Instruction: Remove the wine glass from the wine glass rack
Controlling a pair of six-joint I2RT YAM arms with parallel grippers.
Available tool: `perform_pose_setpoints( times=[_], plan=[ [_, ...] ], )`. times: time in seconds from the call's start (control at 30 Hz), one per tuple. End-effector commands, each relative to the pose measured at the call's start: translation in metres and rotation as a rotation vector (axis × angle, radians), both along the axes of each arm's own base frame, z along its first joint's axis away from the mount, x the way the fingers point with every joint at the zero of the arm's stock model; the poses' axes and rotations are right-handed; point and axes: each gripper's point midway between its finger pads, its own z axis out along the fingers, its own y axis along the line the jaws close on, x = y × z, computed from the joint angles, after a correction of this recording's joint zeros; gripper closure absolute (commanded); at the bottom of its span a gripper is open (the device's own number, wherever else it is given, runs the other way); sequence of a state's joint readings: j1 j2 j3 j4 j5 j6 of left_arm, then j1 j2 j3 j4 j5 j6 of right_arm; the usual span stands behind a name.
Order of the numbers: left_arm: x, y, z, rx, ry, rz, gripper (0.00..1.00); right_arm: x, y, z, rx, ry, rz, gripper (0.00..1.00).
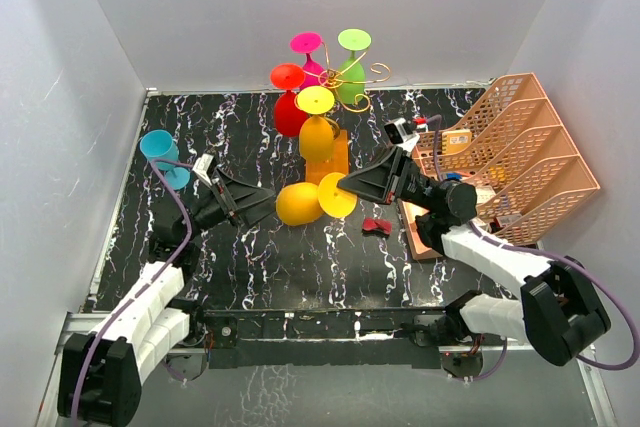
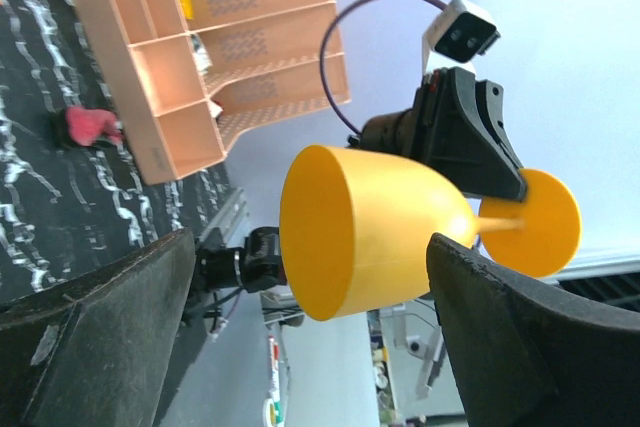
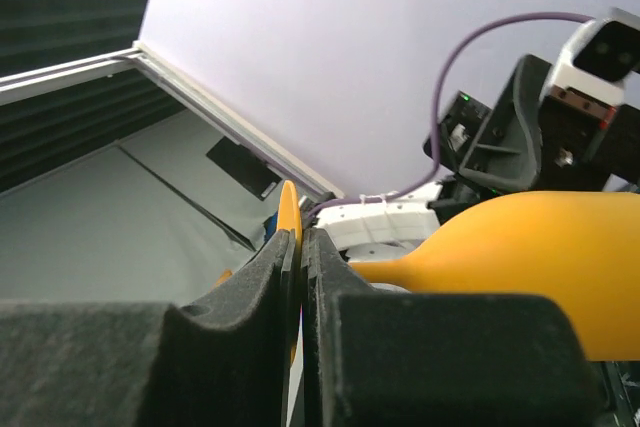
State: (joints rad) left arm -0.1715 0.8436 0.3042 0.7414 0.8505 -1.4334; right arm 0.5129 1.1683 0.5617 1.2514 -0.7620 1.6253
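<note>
The gold wire rack (image 1: pixel 352 78) stands at the back centre on its orange-brown base (image 1: pixel 340 154). Pink, green, red and yellow glasses hang on it upside down. An orange-yellow wine glass (image 1: pixel 299 204) lies level in the air in front of the rack. My right gripper (image 1: pixel 346 187) is shut on its round foot (image 3: pixel 289 219). My left gripper (image 1: pixel 268 201) is open at the bowl's mouth end. In the left wrist view the bowl (image 2: pixel 365 232) sits between the spread fingers (image 2: pixel 100 332), with no clear contact.
A peach lattice organiser (image 1: pixel 520 152) stands at the right, on the table. A small red object (image 1: pixel 377 226) lies on the black marbled table. A blue cup (image 1: pixel 160 150) stands at the left, near the white wall.
</note>
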Motion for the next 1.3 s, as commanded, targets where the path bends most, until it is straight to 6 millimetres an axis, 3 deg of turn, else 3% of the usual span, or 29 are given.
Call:
perform_pose_setpoints(
  times=[0.0, 0.4, 0.67, 0.9, 1.17, 1.27],
  plan=[
    [-0.02, -0.009, 0.036, -0.102, -0.108, -0.094, 0.03, -0.015, -0.012, 0.049, 0.161, -0.115, 0.014, 0.92],
    [-0.055, -0.029, 0.077, -0.252, -0.259, -0.245, 0.18, -0.007, -0.015, 0.029, 0.211, -0.031, 0.025, 0.92],
    [-0.061, -0.027, 0.081, -0.292, -0.289, -0.227, 0.37, 0.004, -0.012, 0.007, 0.17, 0.03, -0.023, 0.92],
    [-0.066, -0.025, 0.092, -0.315, -0.321, -0.233, 0.45, 0.009, -0.008, -0.006, 0.141, 0.064, -0.028, 0.92],
    [-0.067, -0.024, 0.094, -0.317, -0.327, -0.227, 0.76, 0.018, 0.0, -0.036, 0.027, 0.107, -0.069, 0.91],
    [-0.067, -0.024, 0.092, -0.305, -0.326, -0.216, 0.87, 0.025, 0.005, -0.062, -0.083, 0.135, -0.114, 0.88]
  ],
)
